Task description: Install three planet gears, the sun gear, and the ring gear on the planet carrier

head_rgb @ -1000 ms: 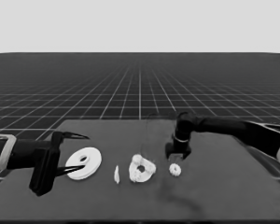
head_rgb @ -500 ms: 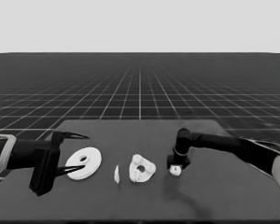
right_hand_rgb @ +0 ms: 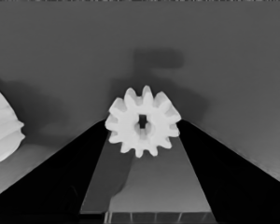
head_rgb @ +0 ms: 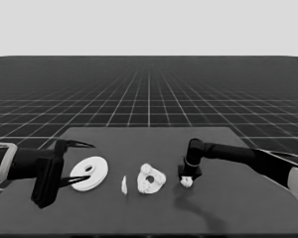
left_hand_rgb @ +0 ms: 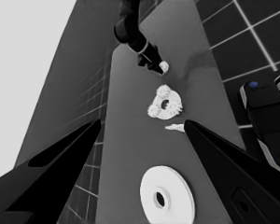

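My right gripper (head_rgb: 187, 179) is down at the table right of centre, shut on a small toothed sun gear (head_rgb: 186, 182). In the right wrist view that gear (right_hand_rgb: 143, 122) sits between both fingertips, touching each. The planet carrier, the smaller round part (head_rgb: 150, 179), lies at the table's middle with three gears on it (left_hand_rgb: 164, 91). The ring gear, the larger round part (head_rgb: 89, 173), lies flat at the left, under my waiting left gripper (head_rgb: 88, 161), which is open and holds nothing.
A thin white piece (head_rgb: 124, 185) lies between the two round parts. A white toothed edge (right_hand_rgb: 2, 130) shows beside the right fingers. Dark machinery with blue lights (left_hand_rgb: 266, 121) stands past the table's edge.
The right gripper has come down from above the lone gear and its fingers now sit on either side of it. The left arm has not moved.
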Robot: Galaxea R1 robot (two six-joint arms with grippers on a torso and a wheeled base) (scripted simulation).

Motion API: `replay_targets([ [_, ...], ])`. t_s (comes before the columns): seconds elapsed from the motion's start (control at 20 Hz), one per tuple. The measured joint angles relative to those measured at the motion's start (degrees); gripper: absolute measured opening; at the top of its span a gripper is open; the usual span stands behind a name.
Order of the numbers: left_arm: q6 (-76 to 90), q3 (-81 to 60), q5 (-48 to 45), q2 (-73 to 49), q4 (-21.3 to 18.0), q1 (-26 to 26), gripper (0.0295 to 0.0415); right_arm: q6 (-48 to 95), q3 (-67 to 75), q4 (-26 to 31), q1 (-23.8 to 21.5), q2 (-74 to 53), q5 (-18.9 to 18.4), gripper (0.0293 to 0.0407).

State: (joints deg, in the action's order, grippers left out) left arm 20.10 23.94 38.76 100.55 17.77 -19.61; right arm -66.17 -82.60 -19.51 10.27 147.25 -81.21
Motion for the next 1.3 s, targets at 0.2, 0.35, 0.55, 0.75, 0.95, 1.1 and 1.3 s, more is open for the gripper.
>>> replay_targets([
  [0.2, 0.0, 0.0, 0.0, 0.0, 0.0, 0.0, 0.0385, 0.0, 0.0, 0.0, 0.0, 0.0, 0.0, 0.031],
  [0.35, 0.0, 0.0, 0.0, 0.0, 0.0, 0.0, 0.0385, -1.9, 4.2, 3.7, -3.8, -1.6, -2.7, 0.031],
  [0.55, 0.0, 0.0, 0.0, 0.0, 0.0, 0.0, 0.0385, -3.3, 7.2, 9.6, -10.9, -2.6, -5.3, 0.031],
  [0.75, 0.0, 0.0, 0.0, 0.0, 0.0, 0.0, 0.0385, -3.4, 7.2, 10.4, -11.6, -2.6, -5.5, 0.031],
  [0.95, 0.0, 0.0, 0.0, 0.0, 0.0, 0.0, 0.0385, -14.3, -4.7, 10.2, -11.9, 20.0, -7.3, 0.031],
  [1.1, 0.0, 0.0, 0.0, 0.0, 0.0, 0.0, 0.0385, -13.5, -11.0, 10.3, -11.9, 25.9, -7.1, 0.031],
  [1.3, 0.0, 0.0, 0.0, 0.0, 0.0, 0.0, 0.0385, -13.1, -12.7, 10.3, -11.9, 27.2, -7.1, 0.031],
])
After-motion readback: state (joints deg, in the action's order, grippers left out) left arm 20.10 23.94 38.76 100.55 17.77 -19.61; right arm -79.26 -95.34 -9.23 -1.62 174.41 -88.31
